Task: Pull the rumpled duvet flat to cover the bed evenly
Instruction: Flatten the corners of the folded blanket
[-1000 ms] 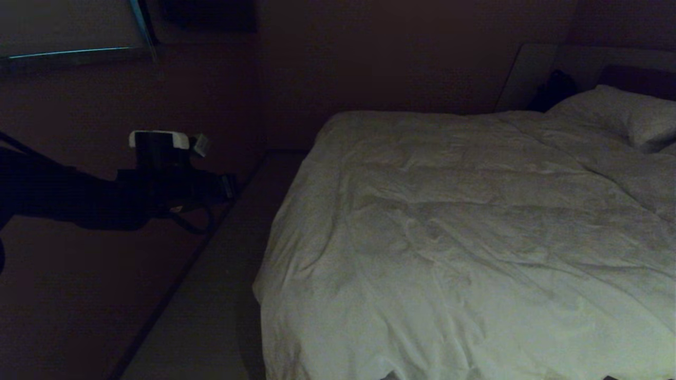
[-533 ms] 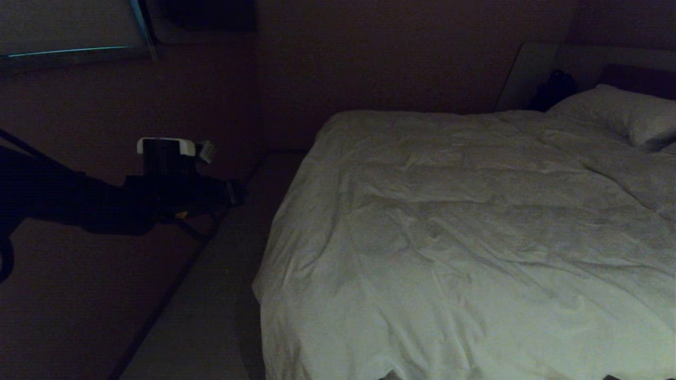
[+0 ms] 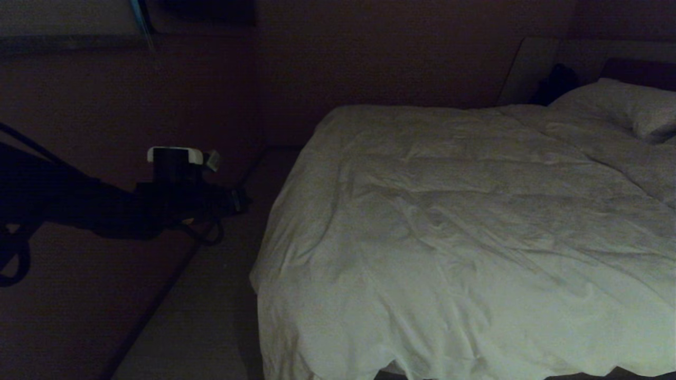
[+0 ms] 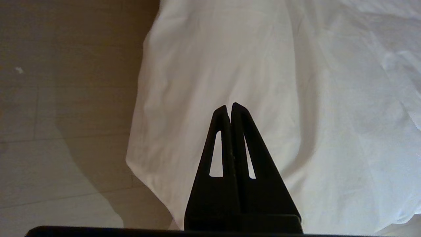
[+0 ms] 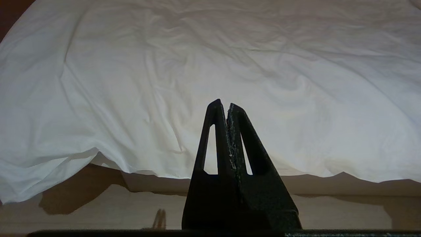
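Note:
The white, creased duvet (image 3: 454,232) lies spread over the bed, whose dark headboard (image 3: 636,71) shows at the far right. Its near left corner (image 4: 197,98) hangs down toward the floor. My left gripper (image 3: 238,200) is held out over the floor left of the bed, level with the duvet's side, apart from the cloth. In the left wrist view this gripper (image 4: 229,107) is shut and empty, pointing at the hanging corner. My right gripper (image 5: 222,104) is out of the head view; it is shut and empty in front of the duvet's foot edge (image 5: 210,154).
A white pillow (image 3: 628,108) lies at the head of the bed on the right. A dark object (image 3: 554,84) stands beside the headboard. Pale floor (image 3: 200,316) runs along the bed's left side, with a darker strip and wall (image 3: 79,316) further left.
The whole head view has tilted slightly, so the room's top edge has slid upward. My left arm has reached a little further right toward the bed. Both grippers stay shut.

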Tool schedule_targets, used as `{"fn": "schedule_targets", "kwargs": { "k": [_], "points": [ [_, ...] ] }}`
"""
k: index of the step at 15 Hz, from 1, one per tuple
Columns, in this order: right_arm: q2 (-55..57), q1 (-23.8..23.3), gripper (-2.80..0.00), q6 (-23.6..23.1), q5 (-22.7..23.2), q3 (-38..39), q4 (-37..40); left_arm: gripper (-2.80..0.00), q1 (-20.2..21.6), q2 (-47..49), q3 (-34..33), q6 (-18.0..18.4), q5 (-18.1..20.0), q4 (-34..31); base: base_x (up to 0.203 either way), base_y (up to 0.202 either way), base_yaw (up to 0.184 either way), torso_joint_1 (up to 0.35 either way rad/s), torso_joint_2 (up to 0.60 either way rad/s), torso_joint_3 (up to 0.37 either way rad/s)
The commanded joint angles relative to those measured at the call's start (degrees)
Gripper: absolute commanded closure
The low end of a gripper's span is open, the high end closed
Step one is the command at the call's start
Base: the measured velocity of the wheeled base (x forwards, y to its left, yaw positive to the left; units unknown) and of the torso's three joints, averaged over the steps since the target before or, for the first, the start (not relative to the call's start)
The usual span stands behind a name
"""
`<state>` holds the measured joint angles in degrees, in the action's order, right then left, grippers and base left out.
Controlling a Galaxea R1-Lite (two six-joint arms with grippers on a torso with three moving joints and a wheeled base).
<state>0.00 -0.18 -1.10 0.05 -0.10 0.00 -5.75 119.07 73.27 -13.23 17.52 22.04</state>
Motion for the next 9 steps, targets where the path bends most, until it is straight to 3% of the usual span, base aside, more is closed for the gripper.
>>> {"fn": "schedule_targets", "kwargs": {
  "k": [1, 3, 9],
  "points": [
    [0.0, 0.01, 0.0, -0.05, 0.04, 0.01, 0.0, 0.0, -0.49, 1.78, 0.64, -0.04, 0.06, 0.2, 0.0, 0.0, 0.0, -0.002, 0.03, 0.019],
    [0.0, 0.01, 0.0, -0.05, 0.04, 0.01, 0.0, 0.0, -0.92, 3.41, 1.75, 0.01, 0.16, 0.19, 0.0, 0.0, 0.0, 0.0, 0.0, 0.0],
    [0.0, 0.01, 0.0, -0.05, 0.04, 0.01, 0.0, 0.0, -3.65, 16.45, 13.87, 0.7, 0.25, -0.88, 0.0, 0.0, 0.0, 0.0, 0.0, 0.0]
  ]
}}
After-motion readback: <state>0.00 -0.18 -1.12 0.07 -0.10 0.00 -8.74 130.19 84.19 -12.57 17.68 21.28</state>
